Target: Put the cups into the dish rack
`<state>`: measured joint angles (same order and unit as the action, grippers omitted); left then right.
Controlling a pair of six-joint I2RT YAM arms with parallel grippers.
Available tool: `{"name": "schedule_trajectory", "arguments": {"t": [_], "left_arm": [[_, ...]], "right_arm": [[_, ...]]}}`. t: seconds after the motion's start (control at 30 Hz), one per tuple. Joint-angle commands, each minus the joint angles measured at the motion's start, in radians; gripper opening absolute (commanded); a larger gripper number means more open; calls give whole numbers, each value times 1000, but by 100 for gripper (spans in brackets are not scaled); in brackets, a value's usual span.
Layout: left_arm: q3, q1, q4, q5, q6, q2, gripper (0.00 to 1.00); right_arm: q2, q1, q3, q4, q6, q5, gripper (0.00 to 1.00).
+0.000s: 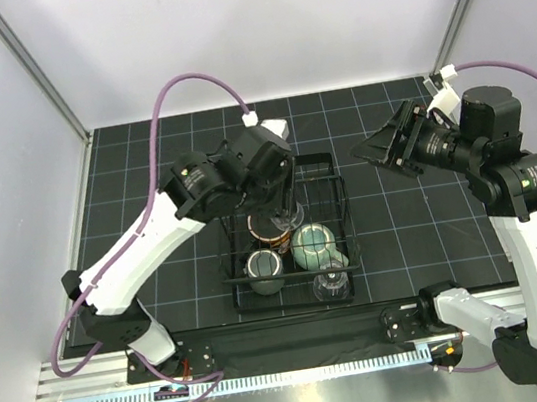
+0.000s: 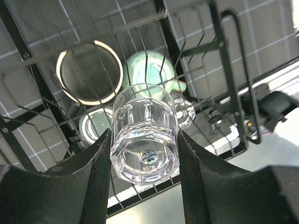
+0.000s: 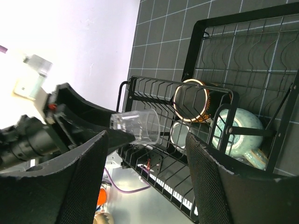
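The left gripper is clamped on a clear glass, held above the dish rack, in which a pale-green mug, dark mug, printed cup and second glass are seated. The right gripper is spread apart and empty, right of the rack.

The dish rack sits on the tabletop, midway between its left and right edges, near its near edge. 4 vessels stand inside: a cup far left, a mug to its right, a second mug near left, and a glass in the near right corner. A second glass hangs above the rack's far end, between the left gripper's jaws.
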<state>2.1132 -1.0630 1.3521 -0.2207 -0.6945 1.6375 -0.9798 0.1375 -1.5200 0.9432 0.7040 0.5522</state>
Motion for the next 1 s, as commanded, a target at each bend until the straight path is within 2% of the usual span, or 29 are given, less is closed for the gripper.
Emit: {"name": "schedule_trajectory", "arguments": {"t": [0.0, 0.33, 0.63, 0.67, 0.7, 0.73, 0.97], "left_arm": [[-33, -31, 209, -6, -5, -8, 0], [-81, -32, 196, -80, 38, 25, 0], [-94, -34, 205, -60, 62, 65, 0], [-94, -34, 205, -62, 64, 67, 3], [-94, -32, 205, -63, 64, 71, 12], [-96, -32, 203, -63, 66, 73, 15], [-128, -32, 193, -42, 64, 76, 26]], "right_arm": [[12, 4, 0, -6, -18, -8, 68], [12, 4, 17, -7, -23, -6, 68], [24, 4, 24, -3, -26, -8, 68], [26, 5, 27, -4, -26, -8, 68], [29, 4, 32, -7, -24, -9, 68], [29, 4, 34, -9, -23, -9, 68], [36, 5, 46, -11, -21, -8, 68]]}}
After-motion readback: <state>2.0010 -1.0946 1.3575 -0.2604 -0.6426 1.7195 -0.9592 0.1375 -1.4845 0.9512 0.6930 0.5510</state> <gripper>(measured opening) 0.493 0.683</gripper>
